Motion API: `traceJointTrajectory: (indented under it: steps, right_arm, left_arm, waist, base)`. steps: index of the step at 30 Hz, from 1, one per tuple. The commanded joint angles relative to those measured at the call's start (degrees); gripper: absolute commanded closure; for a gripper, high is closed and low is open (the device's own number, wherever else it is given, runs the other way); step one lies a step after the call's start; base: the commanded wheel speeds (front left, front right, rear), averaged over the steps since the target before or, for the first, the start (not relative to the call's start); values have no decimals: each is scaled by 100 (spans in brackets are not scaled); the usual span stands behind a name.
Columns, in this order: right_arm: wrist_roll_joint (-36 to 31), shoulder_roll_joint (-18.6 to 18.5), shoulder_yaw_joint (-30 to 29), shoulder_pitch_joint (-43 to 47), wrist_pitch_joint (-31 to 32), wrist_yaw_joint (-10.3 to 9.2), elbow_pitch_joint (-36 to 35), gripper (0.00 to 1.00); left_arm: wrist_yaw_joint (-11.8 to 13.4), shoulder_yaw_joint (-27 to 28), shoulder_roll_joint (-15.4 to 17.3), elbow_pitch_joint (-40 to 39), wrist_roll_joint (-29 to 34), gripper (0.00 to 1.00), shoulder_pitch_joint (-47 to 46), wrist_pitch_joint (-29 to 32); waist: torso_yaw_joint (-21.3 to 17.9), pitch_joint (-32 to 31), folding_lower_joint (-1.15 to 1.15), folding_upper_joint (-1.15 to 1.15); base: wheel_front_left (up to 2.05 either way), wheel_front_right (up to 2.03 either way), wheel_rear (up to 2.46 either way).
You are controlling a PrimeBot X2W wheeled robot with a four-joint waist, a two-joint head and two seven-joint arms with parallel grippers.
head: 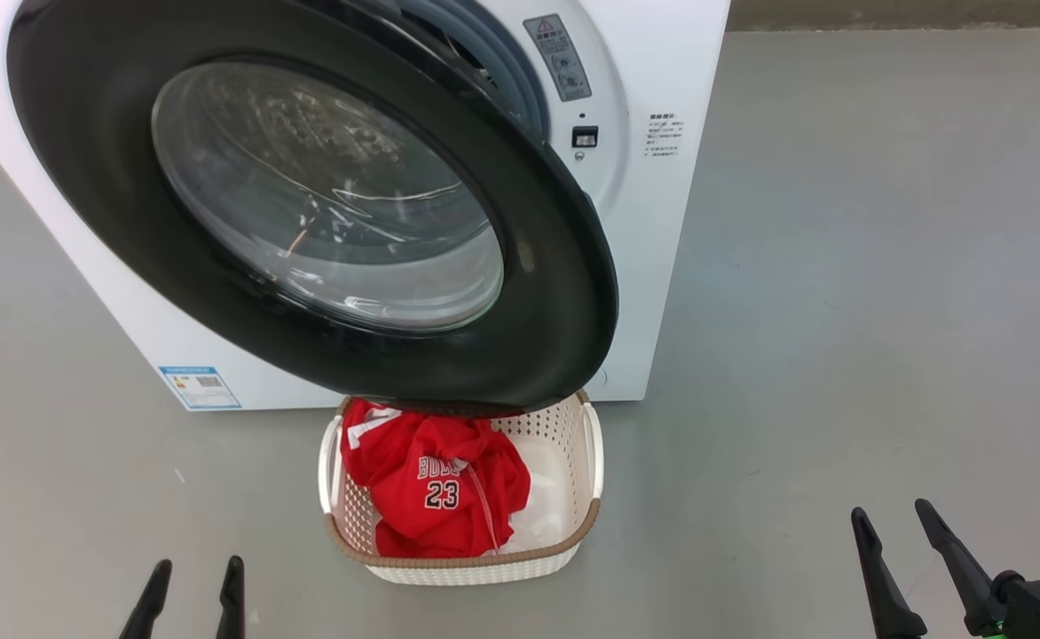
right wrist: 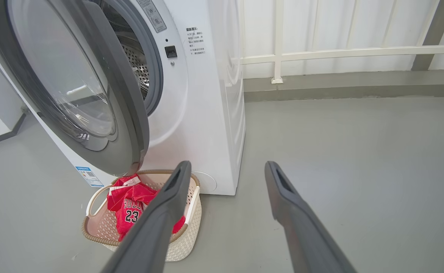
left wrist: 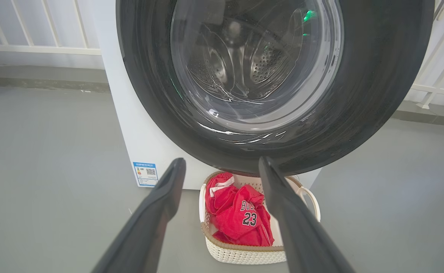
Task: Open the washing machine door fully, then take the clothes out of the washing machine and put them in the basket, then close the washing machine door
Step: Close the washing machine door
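- The clothes [head: 431, 484] are one crumpled heap of bright red soft fabric with white trim. They lie inside the basket, filling its left side in the head view. One jersey on top shows "23" in white-edged digits. How many garments make up the heap cannot be told.
- The basket [head: 476, 561] is a single small, rounded-rectangular tub of cream plastic. Its walls are pierced with rows of tiny holes, it has a brown woven-look rim, and it has two white loop handles, one on each side. It stands on the floor, touching or just in front of the machine's base.
- The washing machine door [head: 555, 293] is one large disc. It has a wide glossy black rim around a bulging clear glass bowl. It stands partly swung out, and its lower edge hangs over the back of the basket.
- The washing machine [head: 662, 266] is one white, smooth-sided box. Its grey rubber ring [right wrist: 155, 76] and perforated steel drum [right wrist: 135, 64] show through the gap behind the door. One blue label [head: 200, 387] sits at a lower front corner.
- The left gripper [head: 200, 568] has two dark tapered fingers spread apart, holding nothing. It is high above the floor, short of the basket.
- The right gripper [head: 890, 510] also has two fingers, likewise parted and empty, well to the basket's right.
- The floor [head: 839, 311] is matt grey, and a white railing [right wrist: 320, 53] runs behind.
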Motion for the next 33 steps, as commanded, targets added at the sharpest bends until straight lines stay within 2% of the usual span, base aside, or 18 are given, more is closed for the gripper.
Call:
traceJointTrajectory:
  steps: [1,6,7,8,9,10,11,14,26,33]
  right_arm:
    - [-15,-127,117,-144,-37,28,-150,0]
    - [-21,-129,171,-180,-37,28,-167,0]
    - [-16,-128,181,-193,-37,28,-175,20]
    - [-8,-135,212,-212,-37,28,-185,51]
    - [-3,-144,243,-236,-37,28,-194,62]
    - [-2,-150,276,-263,-37,28,-205,77]
    - [-3,-151,312,-292,-37,28,-216,87]
    - [3,-169,440,-411,-37,28,-224,100]
    - [122,-162,1147,-1511,-37,28,-51,100]
    - [161,-95,1357,-2033,-37,28,119,100]
  left_arm:
    - [-32,186,22,-177,28,0,-143,-70]
    - [-32,122,-14,-216,49,0,-180,-70]
    - [-32,95,-22,-219,58,0,-198,-70]
    - [-32,82,-33,-227,62,0,-217,-70]
    - [-32,64,-45,-232,66,0,-236,-70]
    - [-32,44,-55,-234,74,0,-251,-70]
    - [-32,34,-67,-236,85,0,-263,-70]
    - [-32,-1,-107,-240,103,0,-280,-70]
    - [-32,-250,-264,-240,108,0,-481,-70]
    - [-32,-360,-306,-248,74,0,-592,-70]
  waist:
    - [7,5,0,0]
    - [69,41,0,0]
    - [101,55,0,0]
    - [132,68,0,0]
    - [168,81,0,0]
    - [205,90,0,0]
    - [246,99,0,0]
    - [382,117,0,0]
    - [1073,374,0,0]
    - [1310,534,0,0]
  base:
    - [0,0,0]
    - [0,0,0]
    - [0,0,0]
    - [0,0,0]
    - [0,0,0]
    - [0,0,0]
    - [0,0,0]
    - [0,0,0]
    - [0,0,0]
    - [0,0,0]
